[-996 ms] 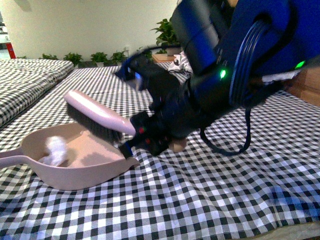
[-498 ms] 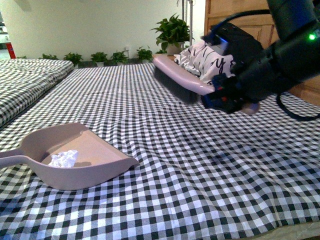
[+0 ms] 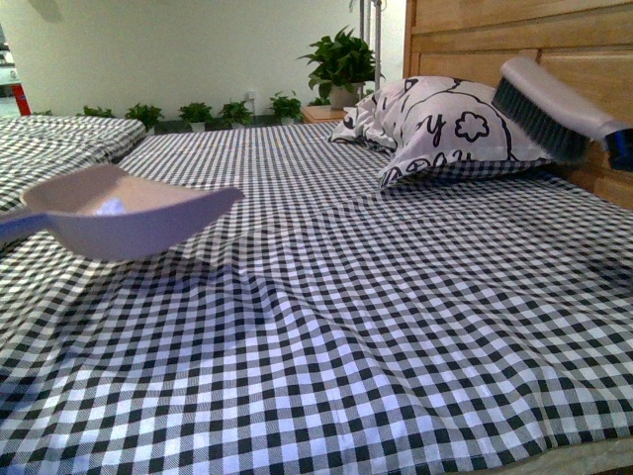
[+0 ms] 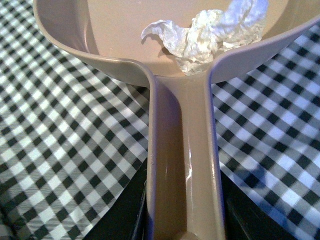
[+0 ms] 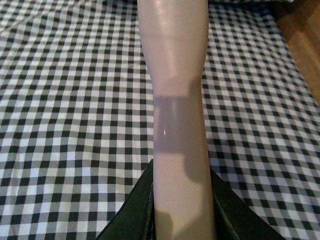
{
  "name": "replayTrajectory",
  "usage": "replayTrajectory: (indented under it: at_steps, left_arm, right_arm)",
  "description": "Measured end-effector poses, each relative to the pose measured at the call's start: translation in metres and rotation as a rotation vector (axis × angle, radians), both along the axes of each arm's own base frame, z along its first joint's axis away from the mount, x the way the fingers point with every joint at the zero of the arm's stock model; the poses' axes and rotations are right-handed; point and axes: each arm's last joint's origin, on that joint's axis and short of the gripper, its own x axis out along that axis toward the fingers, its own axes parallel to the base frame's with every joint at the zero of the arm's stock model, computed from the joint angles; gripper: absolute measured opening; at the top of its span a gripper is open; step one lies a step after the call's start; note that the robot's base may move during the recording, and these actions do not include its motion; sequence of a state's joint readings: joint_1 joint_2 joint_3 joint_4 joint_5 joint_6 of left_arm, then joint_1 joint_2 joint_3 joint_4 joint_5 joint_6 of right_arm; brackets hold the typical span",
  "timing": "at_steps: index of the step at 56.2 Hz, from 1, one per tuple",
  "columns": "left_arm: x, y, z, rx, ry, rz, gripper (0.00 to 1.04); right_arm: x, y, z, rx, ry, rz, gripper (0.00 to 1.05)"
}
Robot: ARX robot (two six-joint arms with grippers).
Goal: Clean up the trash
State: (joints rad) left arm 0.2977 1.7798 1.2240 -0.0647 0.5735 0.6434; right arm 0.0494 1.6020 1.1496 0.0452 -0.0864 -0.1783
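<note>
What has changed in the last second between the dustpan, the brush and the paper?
The brush moved away from the dustpan, up and to the right, and now hangs near the headboard at the picture's edge. The dustpan, which lay on the checked sheet, was lifted off it. The crumpled paper stayed inside the pan. Both tools stayed gripped by their handles.

front low over bed point(image 3: 396, 327), wrists close (perhaps overhead)

Little of the robot shows: black, matte pincer fingers point(image 4: 125, 212) at the lower frame edge in both wrist views point(image 5: 131, 212), and a blue patch point(image 3: 620, 146) at the front view's right edge.
</note>
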Motion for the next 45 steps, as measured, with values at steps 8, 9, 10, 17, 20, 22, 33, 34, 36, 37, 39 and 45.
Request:
replayTrajectory:
  at_steps: [8, 9, 10, 17, 20, 22, 33, 34, 36, 37, 39, 45]
  left_arm:
    - [-0.009, -0.003, 0.034, 0.013, -0.170, 0.262, 0.27]
    - [-0.010, -0.003, 0.036, 0.015, -0.179, 0.287, 0.27]
    - [-0.013, -0.004, 0.037, -0.002, -0.185, 0.329, 0.27]
    - [-0.033, -0.009, 0.048, -0.090, -0.207, 0.480, 0.27]
    - [-0.049, -0.013, 0.058, -0.152, -0.234, 0.532, 0.27]
    - [-0.060, -0.016, 0.066, -0.181, -0.253, 0.546, 0.27]
    - [-0.105, -0.035, 0.094, -0.264, -0.309, 0.559, 0.27]
    - [-0.111, -0.038, 0.096, -0.268, -0.313, 0.557, 0.27]
    - [-0.118, -0.041, 0.097, -0.279, -0.317, 0.553, 0.27]
    - [-0.123, -0.043, 0.098, -0.285, -0.318, 0.548, 0.27]
    - [-0.131, -0.045, 0.100, -0.296, -0.319, 0.542, 0.27]
    - [-0.153, -0.052, 0.103, -0.316, -0.324, 0.518, 0.27]
  right_arm:
    - [-0.028, -0.023, 0.024, 0.060, -0.066, -0.077, 0.20]
    - [-0.032, -0.025, 0.026, 0.064, -0.073, -0.085, 0.20]
    - [-0.036, -0.027, 0.028, 0.071, -0.081, -0.093, 0.20]
    - [-0.067, -0.038, 0.045, 0.135, -0.132, -0.072, 0.20]
    - [-0.087, -0.041, 0.056, 0.177, -0.146, -0.002, 0.20]
    - [-0.100, -0.042, 0.062, 0.192, -0.159, 0.049, 0.20]
    - [-0.153, -0.043, 0.089, 0.220, -0.242, 0.218, 0.20]
    - [-0.159, -0.044, 0.092, 0.220, -0.256, 0.226, 0.20]
    - [-0.167, -0.045, 0.097, 0.223, -0.274, 0.243, 0.20]
    - [-0.172, -0.046, 0.099, 0.226, -0.284, 0.249, 0.20]
    - [-0.180, -0.046, 0.103, 0.229, -0.299, 0.260, 0.20]
    - [-0.199, -0.049, 0.109, 0.236, -0.326, 0.290, 0.20]
